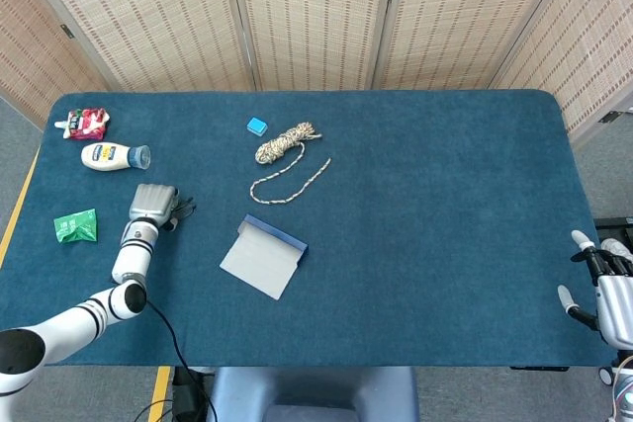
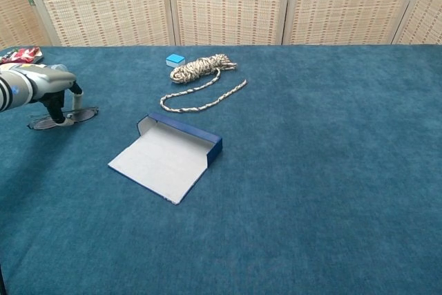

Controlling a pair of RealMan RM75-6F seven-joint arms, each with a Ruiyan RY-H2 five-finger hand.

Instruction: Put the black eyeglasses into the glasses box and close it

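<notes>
My left hand (image 2: 52,88) pinched the black eyeglasses (image 2: 61,119) against the table (image 1: 445,195) near its left edge; the open glasses box (image 2: 169,157) lay apart. My right hand (image 1: 605,289) rested with fingers spread, holding nothing, off the right edge.

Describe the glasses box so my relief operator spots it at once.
On the blue table, look just left of centre, below the coiled rope. The glasses box lies open there: a flat pale-grey flap with a dark-blue raised edge, the only boxy flat thing nearby.
</notes>
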